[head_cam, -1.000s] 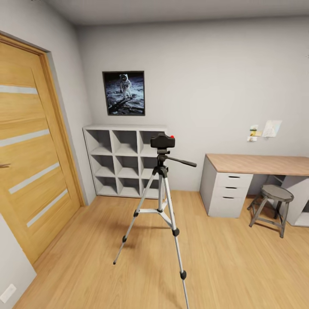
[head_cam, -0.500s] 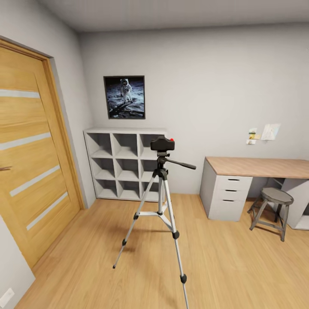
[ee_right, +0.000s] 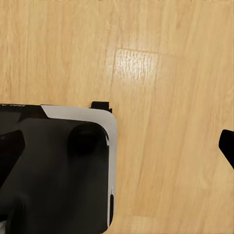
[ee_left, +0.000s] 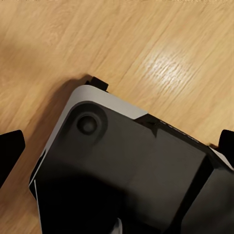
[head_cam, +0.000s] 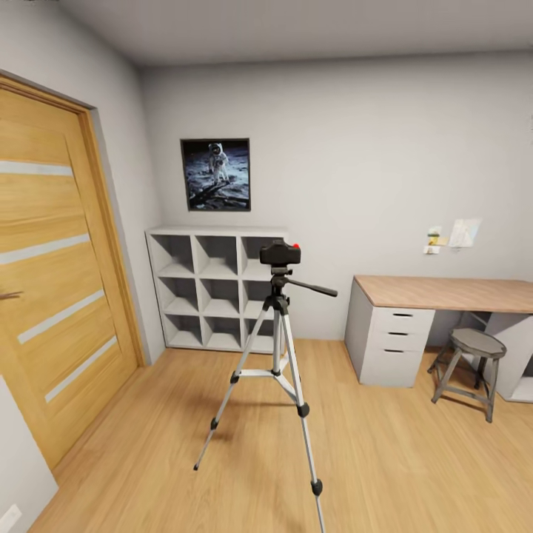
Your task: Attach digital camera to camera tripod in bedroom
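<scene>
The camera tripod is standing on the light wood plank floor in the middle of the bedroom, its three silver legs spreading out to black feet. The digital camera is sitting on top of the tripod's black head, red dot showing on its upper side, and the long black pan handle is sticking out toward the right. Nothing is standing between the head camera and the tripod.

Behind the tripod a white cube shelf is leaning against the pale grey wall, and an astronaut picture is hanging above it. A wooden door with pale horizontal stripes is taking up the left side. To the right a bench with a wooden top and white drawers is standing against the wall, with a round grey stool just beside it and small paper notes pinned to the wall above.

In the left wrist view the left claw is hanging released, its two black fingertips showing at opposite edges, well apart, holding nothing, above a dark part of the robot's base and the floor. In the right wrist view the right claw is likewise spread wide and grasping nothing, over the same dark base and the wood planks.
</scene>
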{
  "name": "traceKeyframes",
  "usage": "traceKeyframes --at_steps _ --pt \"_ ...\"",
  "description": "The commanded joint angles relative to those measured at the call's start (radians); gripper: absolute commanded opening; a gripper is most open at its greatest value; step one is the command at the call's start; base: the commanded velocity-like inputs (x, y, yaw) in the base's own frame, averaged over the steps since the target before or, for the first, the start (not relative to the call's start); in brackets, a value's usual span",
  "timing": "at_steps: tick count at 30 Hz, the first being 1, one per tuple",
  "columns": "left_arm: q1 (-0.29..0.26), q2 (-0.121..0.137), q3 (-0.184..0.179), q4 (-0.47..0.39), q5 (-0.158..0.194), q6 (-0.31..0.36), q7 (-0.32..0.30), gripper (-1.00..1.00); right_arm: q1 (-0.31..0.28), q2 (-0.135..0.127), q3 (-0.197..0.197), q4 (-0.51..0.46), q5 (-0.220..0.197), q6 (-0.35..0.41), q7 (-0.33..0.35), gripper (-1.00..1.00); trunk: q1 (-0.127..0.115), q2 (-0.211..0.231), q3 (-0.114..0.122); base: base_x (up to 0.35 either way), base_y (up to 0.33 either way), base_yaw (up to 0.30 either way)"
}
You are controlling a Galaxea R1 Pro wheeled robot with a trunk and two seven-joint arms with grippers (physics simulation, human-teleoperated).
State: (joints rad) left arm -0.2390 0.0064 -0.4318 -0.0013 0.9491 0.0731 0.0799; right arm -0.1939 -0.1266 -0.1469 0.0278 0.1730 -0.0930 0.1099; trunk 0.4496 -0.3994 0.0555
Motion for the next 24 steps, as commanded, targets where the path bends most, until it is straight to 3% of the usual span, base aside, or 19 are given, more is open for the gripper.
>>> traceKeyframes --at_steps 1,24 --pt "0.0 0.0 -0.008 0.0 0.008 0.004 0.003 1.0 -0.001 -0.001 -0.009 0.003 0.009 -0.006 0.002 1.0 0.0 -0.001 0.001 0.0 0.0 0.0" --pt "0.0 0.005 -0.007 0.0 0.01 0.001 0.004 1.0 -0.001 -0.001 -0.008 0.003 0.014 -0.008 0.002 1.0 0.0 -0.001 0.038 0.0 0.0 0.0"
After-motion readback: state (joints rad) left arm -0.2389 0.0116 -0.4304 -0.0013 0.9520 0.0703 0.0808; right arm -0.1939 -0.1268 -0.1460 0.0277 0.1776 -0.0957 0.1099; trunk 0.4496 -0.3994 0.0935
